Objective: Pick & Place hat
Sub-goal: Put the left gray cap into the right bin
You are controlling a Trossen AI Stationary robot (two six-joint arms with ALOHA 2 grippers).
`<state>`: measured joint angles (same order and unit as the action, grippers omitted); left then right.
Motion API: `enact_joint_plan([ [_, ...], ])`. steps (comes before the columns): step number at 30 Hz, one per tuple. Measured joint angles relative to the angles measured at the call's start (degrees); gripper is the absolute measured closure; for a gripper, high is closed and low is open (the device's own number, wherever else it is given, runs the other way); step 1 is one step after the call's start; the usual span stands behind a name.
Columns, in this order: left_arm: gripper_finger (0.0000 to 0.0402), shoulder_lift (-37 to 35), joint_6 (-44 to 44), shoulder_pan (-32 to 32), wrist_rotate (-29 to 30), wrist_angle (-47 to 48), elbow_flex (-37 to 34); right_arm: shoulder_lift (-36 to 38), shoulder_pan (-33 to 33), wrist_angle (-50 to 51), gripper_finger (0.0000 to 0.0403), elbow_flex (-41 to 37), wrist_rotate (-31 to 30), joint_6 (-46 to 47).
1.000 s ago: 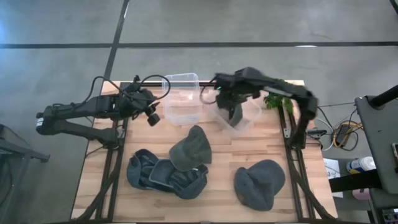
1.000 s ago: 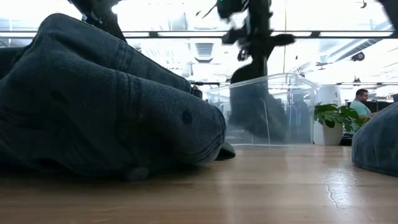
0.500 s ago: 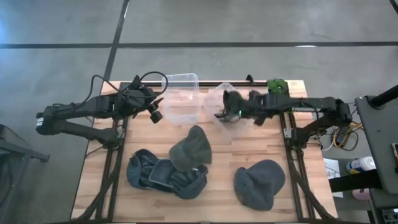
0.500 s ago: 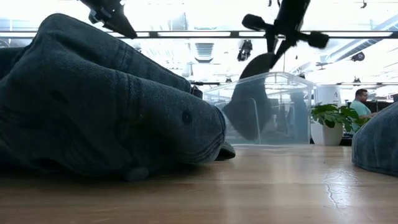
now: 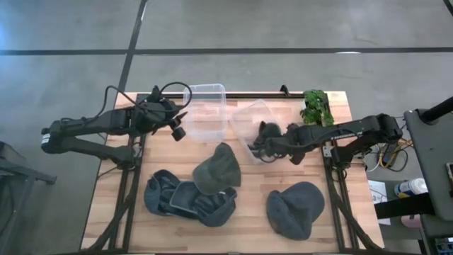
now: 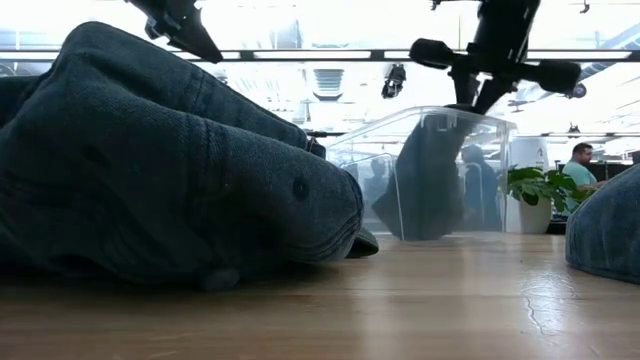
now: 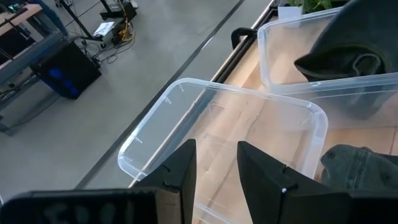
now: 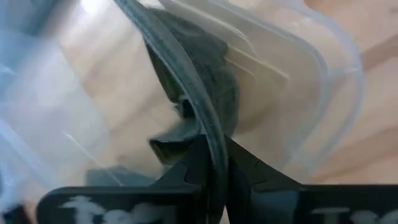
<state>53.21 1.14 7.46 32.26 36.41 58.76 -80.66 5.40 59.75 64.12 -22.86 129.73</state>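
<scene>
My right fingers (image 5: 256, 145) sit centre-right in the high view, arm reaching in from the right edge. In the right wrist view they are pinched nearly together on a dark hat, with its grey-green cloth edge running down between them. The right bin is turned at an angle, and in the low view it sits flat on the worktop (image 5: 333, 177). The dark hat (image 5: 267, 132) is inside it, hanging from my right fingers. The low view shows it as a dark mass behind the clear wall.

My left fingers (image 5: 178, 120) are in the upper left of the high view, just left of the left bin (image 5: 205, 86). They are open with a clear gap and hold nothing. In the left wrist view they hang over that bin's near rim. The left bin sits flat with only bare wood showing through it. The two bins are side by side, and I cannot tell whether they touch.

Three more hats lie on the worktop:
- A grey cap (image 5: 219, 170) at centre.
- A denim pile (image 5: 185, 198) at lower left, touching the cap.
- A grey hat (image 5: 296, 207) at lower right, well apart from the others.

A plant (image 5: 316, 106) stands at the upper right corner of the worktop. A person (image 6: 580, 165) shows far back at the right edge of the low view.
</scene>
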Motion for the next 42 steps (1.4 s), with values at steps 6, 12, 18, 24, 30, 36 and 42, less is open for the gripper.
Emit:
enact_joint_plan([
  [6,0.0291,0.2,0.0,0.0,-1.9,-0.2,0.0,0.1,0.2,0.2,0.0343,-0.9,7.7,-1.2],
  [12,0.0291,0.2,-0.1,0.0,-2.0,-2.2,0.0,0.2,0.2,3.5,0.0321,1.6,8.0,-7.3],
  [18,0.0291,0.3,-1.6,0.0,-2.0,-4.0,0.0,2.2,-0.2,11.2,0.0309,4.9,9.5,-14.2],
  [24,0.0291,0.3,-1.7,0.0,-2.0,-5.0,0.0,5.2,-0.1,18.5,0.0305,5.5,14.2,-17.1],
  [30,0.0291,1.3,-1.6,0.0,-2.0,-6.3,0.0,7.2,-1.7,17.9,0.0306,6.5,10.9,-27.7],
  [36,0.0291,3.2,-1.6,0.0,-2.0,-7.0,0.0,5.9,-6.3,17.9,0.0288,6.1,10.2,-40.9],
  [42,0.0291,4.8,-1.1,0.0,-2.0,-7.1,0.0,5.5,-11.9,17.6,0.0261,6.1,11.0,-49.4],
])
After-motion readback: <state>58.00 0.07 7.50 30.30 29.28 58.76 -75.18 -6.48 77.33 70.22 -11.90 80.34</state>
